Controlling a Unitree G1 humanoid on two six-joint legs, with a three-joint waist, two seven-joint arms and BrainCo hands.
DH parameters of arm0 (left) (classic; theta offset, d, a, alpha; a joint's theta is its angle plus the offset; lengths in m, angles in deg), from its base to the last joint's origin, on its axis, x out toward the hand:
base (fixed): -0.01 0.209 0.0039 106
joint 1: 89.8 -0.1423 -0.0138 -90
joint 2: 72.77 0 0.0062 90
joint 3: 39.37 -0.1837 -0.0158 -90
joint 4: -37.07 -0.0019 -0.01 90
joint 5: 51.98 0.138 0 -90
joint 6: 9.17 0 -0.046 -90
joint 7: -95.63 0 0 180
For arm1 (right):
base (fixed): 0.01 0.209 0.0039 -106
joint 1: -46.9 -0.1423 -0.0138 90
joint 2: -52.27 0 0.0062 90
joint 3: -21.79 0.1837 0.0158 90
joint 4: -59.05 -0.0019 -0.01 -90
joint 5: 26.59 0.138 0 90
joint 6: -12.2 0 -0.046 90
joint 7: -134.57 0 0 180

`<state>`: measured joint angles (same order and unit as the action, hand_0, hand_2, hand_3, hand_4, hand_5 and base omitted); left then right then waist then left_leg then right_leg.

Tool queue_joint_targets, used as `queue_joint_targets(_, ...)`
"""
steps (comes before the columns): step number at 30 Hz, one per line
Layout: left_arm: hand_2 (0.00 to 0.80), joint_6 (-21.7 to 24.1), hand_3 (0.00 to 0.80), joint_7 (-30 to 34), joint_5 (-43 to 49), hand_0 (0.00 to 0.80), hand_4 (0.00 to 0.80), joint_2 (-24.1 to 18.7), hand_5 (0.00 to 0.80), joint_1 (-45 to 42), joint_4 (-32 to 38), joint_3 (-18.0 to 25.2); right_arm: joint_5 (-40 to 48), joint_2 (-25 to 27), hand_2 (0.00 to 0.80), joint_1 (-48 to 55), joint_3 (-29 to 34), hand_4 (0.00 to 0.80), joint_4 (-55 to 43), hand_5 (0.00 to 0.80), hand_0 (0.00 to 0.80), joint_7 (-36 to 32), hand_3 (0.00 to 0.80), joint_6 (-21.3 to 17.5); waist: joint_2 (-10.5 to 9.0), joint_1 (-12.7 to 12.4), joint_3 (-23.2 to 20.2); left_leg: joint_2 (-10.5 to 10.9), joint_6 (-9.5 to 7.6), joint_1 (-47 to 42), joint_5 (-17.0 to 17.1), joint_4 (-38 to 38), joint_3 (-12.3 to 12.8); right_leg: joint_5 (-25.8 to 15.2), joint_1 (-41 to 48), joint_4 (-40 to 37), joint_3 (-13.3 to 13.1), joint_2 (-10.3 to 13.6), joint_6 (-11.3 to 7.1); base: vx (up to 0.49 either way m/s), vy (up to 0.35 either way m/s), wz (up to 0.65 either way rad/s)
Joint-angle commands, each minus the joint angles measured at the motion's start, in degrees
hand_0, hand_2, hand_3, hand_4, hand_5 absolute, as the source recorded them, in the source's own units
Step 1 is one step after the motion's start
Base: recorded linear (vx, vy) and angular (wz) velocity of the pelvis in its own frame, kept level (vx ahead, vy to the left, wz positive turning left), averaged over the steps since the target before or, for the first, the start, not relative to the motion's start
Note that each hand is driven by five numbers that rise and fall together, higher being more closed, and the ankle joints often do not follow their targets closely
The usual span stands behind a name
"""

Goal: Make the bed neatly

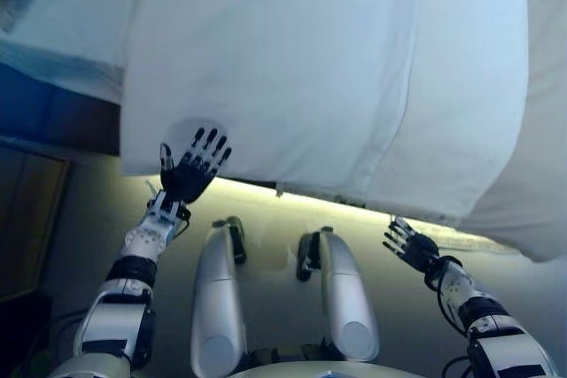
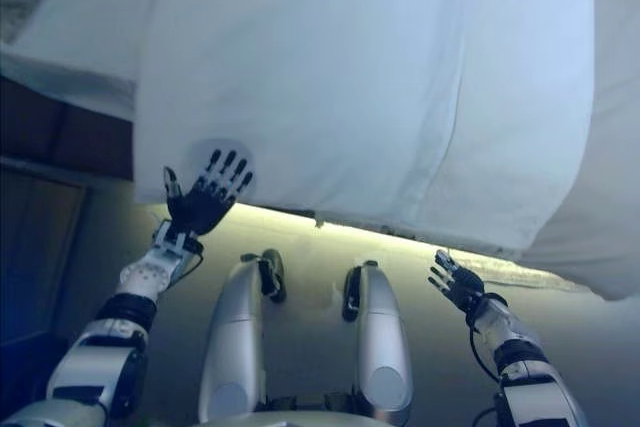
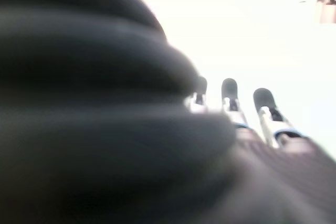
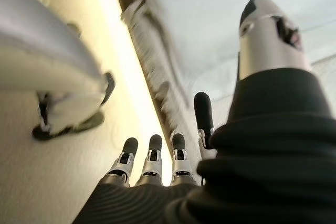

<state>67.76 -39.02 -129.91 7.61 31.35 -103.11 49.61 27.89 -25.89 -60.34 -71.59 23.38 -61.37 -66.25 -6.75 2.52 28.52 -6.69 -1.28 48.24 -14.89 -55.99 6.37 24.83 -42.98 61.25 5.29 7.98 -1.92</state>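
The duvet (image 1: pixel 319 68) hung over the bed's near edge. The left hand (image 1: pixel 190 170) hovered spread above its lower hem; the right hand (image 1: pixel 409 245) hovered below the hem, to the right.

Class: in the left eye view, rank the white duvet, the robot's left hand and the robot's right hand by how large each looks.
1. White duvet, by far the largest.
2. Left hand.
3. Right hand, though how far each hand is from the camera leaves this ranking unsure.

Both eye views are looking steeply down from the head, sharing the white duvet (image 1: pixel 310 68) edge and floor (image 1: pixel 266 219). Left wrist view is sitting very close, facing along its fingers (image 3: pixel 262 100) at white bedding. Right wrist view is looking along the bed's lower edge (image 4: pixel 157 93).
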Motion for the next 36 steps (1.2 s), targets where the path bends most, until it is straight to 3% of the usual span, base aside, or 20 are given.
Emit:
queue_joint_targets(1,0.0,1.72,0.0,-4.1,-5.82,0.0,0.0,-1.66,0.0,5.35,-3.56,-1.68,3.6,3.31,0.0,-0.39,-1.36,0.0,-1.06,0.0,0.0,0.7,0.0,-1.36,-1.54,1.0,-0.91,0.59,-1.55,-0.39,-4.92,-2.27,-2.38,-13.94,-4.49,-7.11,1.77,-1.99,0.34,-0.047,-0.116,-0.15)
queue_joint_targets(5,0.0,2.42,0.0,-14.61,-9.74,0.0,0.0,-5.06,0.0,11.63,-10.69,-1.01,5.4,3.24,0.0,-1.03,-1.81,0.0,-1.1,0.0,0.0,0.96,0.0,-1.33,-3.86,1.23,-0.85,-0.14,-1.49,5.03,-5.12,-5.82,-4.22,-15.03,-8.36,-5.55,2.44,-2.73,0.27,-0.026,-0.143,-0.13)
queue_joint_targets(9,0.0,1.39,0.0,-19.68,-9.83,0.0,0.0,-9.71,0.0,17.38,-19.72,-1.03,6.51,2.96,0.0,-1.54,-2.46,0.0,-0.88,0.0,0.0,0.64,0.0,-1.19,-6.03,1.32,-1.16,-0.42,-1.08,9.38,-5.28,-9.11,-6.34,-16.02,-11.0,-4.44,3.27,-3.15,0.14,0.001,-0.153,-0.05)
queue_joint_targets(15,0.0,2.06,0.0,-27.49,-11.72,0.0,0.0,-12.65,0.0,21.69,-25.98,-2.1,7.71,3.03,0.0,-3.03,-1.81,0.0,2.0,0.0,0.0,-1.24,0.0,-2.74,-7.01,1.18,-1.3,-0.03,-0.61,13.21,-5.67,-11.72,-7.7,-16.51,-13.8,-3.31,4.0,-3.11,0.12,-0.014,-0.076,0.01)
queue_joint_targets(20,0.0,5.27,0.0,-33.07,-13.76,0.0,0.0,-13.15,0.0,21.41,-27.89,-0.81,7.65,3.6,0.0,-5.45,-1.44,0.0,3.65,0.0,0.0,-2.3,0.0,-3.34,-6.31,0.69,-1.16,0.49,-0.04,14.28,-5.75,-12.5,-7.71,-16.17,-14.99,-2.52,4.12,-2.55,0.43,-0.006,-0.001,0.03)
queue_joint_targets(26,0.0,6.98,0.0,-34.38,-15.16,0.0,0.0,-11.76,0.0,18.02,-26.28,1.53,7.21,3.54,0.0,-6.61,-1.48,0.0,3.44,0.0,0.0,-2.92,0.0,-3.87,-4.87,0.21,-1.19,0.96,0.62,13.78,-5.6,-12.16,-6.91,-15.4,-15.0,-2.15,4.0,-1.77,0.72,-0.009,0.028,0.08)
queue_joint_targets(36,0.0,7.87,0.0,-32.55,-13.1,0.0,0.0,-8.01,0.0,1.42,-23.87,8.62,3.42,4.83,0.0,-2.28,2.06,0.0,4.52,0.0,0.0,-6.57,0.0,-5.94,-0.42,-0.08,-3.13,1.06,2.26,5.07,-4.28,-7.1,-3.11,-13.67,-8.53,-5.03,3.44,0.13,0.67,0.009,0.081,0.05)
